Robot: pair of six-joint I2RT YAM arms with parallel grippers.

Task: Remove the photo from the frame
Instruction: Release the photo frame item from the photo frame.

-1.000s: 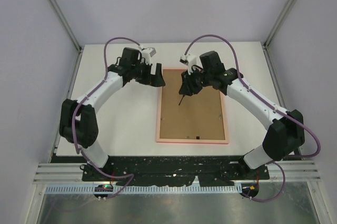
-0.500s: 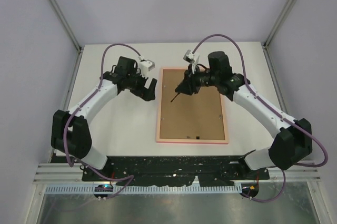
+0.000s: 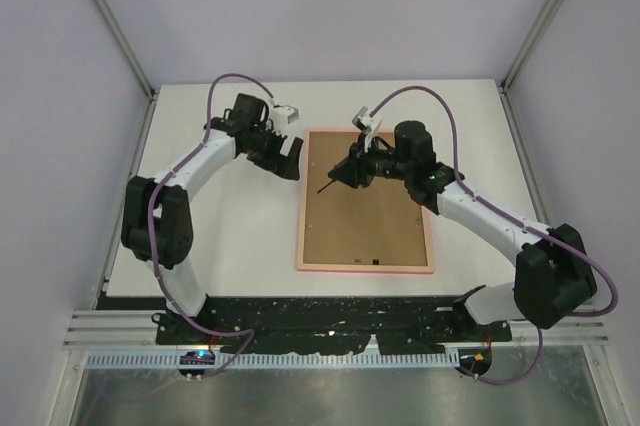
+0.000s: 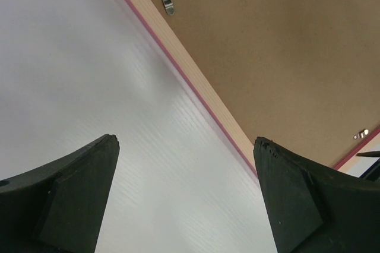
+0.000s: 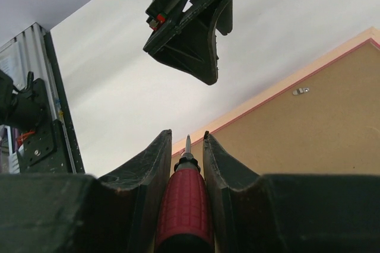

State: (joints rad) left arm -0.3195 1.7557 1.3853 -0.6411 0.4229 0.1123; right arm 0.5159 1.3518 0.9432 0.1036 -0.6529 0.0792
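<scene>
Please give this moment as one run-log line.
frame: face down, backing board up | left fingers: open, at frame's left edge | right fingers: shut on screwdriver

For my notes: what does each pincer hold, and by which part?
Right pincer grips a screwdriver by its red handle; left pincer holds nothing.

Backing board (image 3: 368,221) in frame (image 3: 366,267), on table (image 3: 225,236) — screwdriver (image 5: 184,205) over board.

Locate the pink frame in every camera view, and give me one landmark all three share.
Top external: the frame lies back up in the middle of the picture.
Left wrist: its rim crosses diagonally from top left to lower right.
Right wrist: its rim climbs to the right edge, beyond the red-handled screwdriver.
Shared landmark: the brown backing board inside the rim.
</scene>
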